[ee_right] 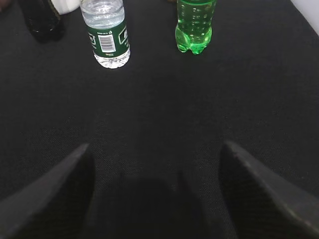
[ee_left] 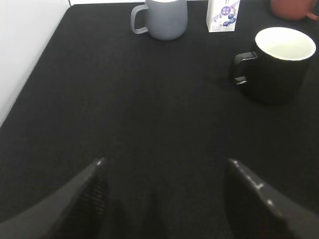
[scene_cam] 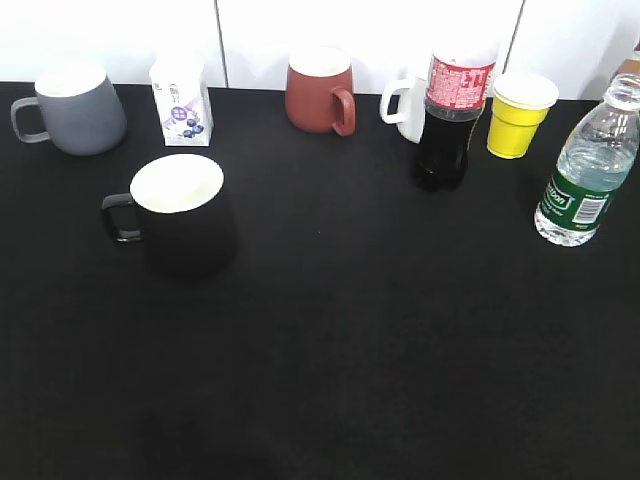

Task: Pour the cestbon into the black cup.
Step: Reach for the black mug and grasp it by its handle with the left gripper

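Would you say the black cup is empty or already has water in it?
Empty, as far as shows: the black cup stands upright and its white inside looks clean and dry. The cestbon stands apart, untouched.

The cestbon (scene_cam: 586, 170) runs off the right edge of the exterior view, its cap unseen; the right wrist view crops its top as well. The cola bottle (scene_cam: 452, 115) hides part of a white mug (scene_cam: 404, 104), and its label text is too small to read. The green bottle (ee_right: 195, 25) is cut through its body. The red mug (ee_left: 294, 8) shows only its base in the left wrist view.
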Motion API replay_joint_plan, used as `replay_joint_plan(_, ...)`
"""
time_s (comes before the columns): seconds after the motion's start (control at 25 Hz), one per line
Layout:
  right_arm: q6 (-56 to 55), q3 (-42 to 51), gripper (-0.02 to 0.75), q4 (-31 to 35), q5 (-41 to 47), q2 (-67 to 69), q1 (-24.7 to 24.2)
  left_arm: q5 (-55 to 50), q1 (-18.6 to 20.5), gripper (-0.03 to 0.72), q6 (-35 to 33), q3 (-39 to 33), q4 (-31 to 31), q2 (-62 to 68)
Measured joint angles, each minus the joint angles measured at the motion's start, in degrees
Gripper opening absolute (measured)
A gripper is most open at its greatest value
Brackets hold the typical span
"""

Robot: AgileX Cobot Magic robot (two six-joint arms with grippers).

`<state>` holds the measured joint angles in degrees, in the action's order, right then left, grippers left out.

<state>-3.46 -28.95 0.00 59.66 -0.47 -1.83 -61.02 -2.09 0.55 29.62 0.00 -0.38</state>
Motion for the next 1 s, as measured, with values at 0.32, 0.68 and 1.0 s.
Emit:
replay_joint_plan(0.32, 0.0, 0.0, 0.586, 0.0, 0.0, 0.0, 0.0, 7.2, 0.0, 0.547, 0.0, 3.0, 0.3, 1.9)
replay_joint_plan(0.68, 0.0, 0.0, 0.585, 0.0, 0.0, 0.0, 0.0, 68.5, 0.0, 0.547, -2.5, 5.0, 3.0, 41.1)
replay_joint_plan(1.0, 0.0, 0.0, 0.585, 0.0, 0.0, 0.0, 0.0, 91.3, -6.1, 0.547, 7.0, -19.6, 1.4, 56.8)
